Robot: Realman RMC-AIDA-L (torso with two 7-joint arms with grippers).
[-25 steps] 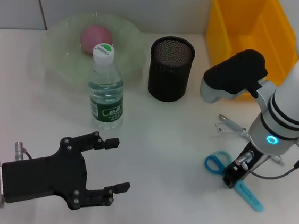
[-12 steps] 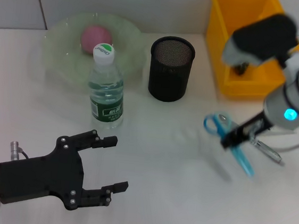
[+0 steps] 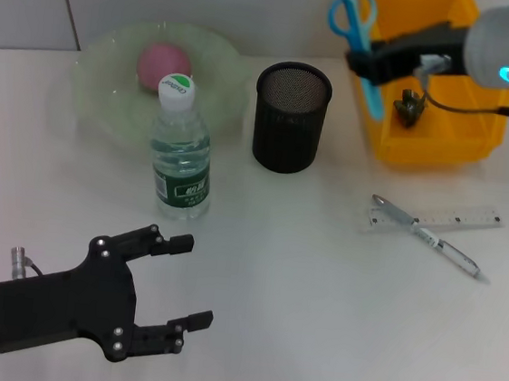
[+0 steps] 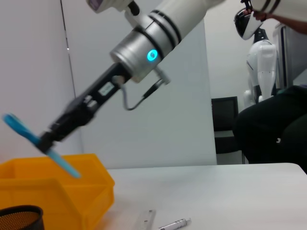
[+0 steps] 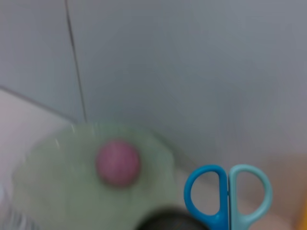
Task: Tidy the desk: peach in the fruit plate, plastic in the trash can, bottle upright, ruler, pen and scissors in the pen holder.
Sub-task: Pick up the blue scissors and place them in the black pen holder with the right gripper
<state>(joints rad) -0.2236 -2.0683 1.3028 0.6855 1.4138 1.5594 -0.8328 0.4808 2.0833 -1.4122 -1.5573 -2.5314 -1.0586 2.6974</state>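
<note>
right gripper carries the scissors in the air.
its fingers are clamped on the blades, handles up, above and just right of the pen holder. left gripper hangs spread open, idle, over the near desk.

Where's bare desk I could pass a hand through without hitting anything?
Free: the patch between the bottle, the pen holder and the ruler; also the near desk right of the left pincer. Crowded: the far edge, where the right pincer holds the scissors by the yellow bin.
</note>
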